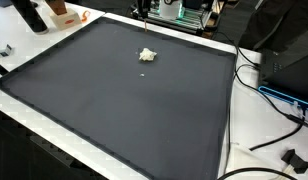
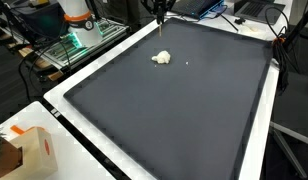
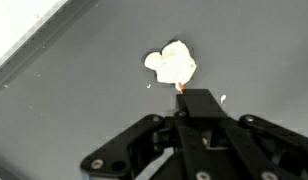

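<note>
Hangs above the dark mat (image 3: 64, 110) near a white lump (image 3: 170, 63) — hand (image 3: 199, 98) nearly closed, a thin stick held between the fingers.

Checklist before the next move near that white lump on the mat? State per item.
1. White lump in view: ok, it sits on the dark mat in all three views.
2. Gripper apart from the lump: ok, the lump lies beyond the fingertips in the wrist view.
3. Jaw state: nearly closed, the fingers hold a thin stick with its small orange tip showing at their end.
4. Lump in one piece: not ok, a white crumb lies apart from it.
5. Cables off the mat: ok, they lie at the table edge, away from the lump.
</note>
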Robot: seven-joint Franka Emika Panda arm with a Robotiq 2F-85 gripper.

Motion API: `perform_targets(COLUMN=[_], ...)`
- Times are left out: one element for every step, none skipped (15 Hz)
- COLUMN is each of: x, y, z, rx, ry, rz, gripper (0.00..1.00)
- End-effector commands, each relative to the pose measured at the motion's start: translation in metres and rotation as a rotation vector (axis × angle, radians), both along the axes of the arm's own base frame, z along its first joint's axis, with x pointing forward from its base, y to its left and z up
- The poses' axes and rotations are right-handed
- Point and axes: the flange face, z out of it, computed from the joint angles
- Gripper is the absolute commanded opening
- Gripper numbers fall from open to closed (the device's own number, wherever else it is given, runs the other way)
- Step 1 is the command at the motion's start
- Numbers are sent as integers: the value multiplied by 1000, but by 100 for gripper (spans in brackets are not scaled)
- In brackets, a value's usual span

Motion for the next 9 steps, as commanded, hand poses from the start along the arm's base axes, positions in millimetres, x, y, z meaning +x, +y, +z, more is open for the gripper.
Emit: perform_targets(x=[-1,-3,-4,-4,-4,-4,-4,-4,-5], y=[4,8,10,11,11,11,13,17,19], z=[3,5,7,9,9,9,6,3,0], rx=[-7,-8,-8,-8,-8,-8,-32,-55,-93], ry=[0,-1,-3,-5,-5,-5,-9,-15,-22], rz=[14,26,32,35,36,36,38,50,61], gripper=[13,13,13,13,13,3,3,3,3])
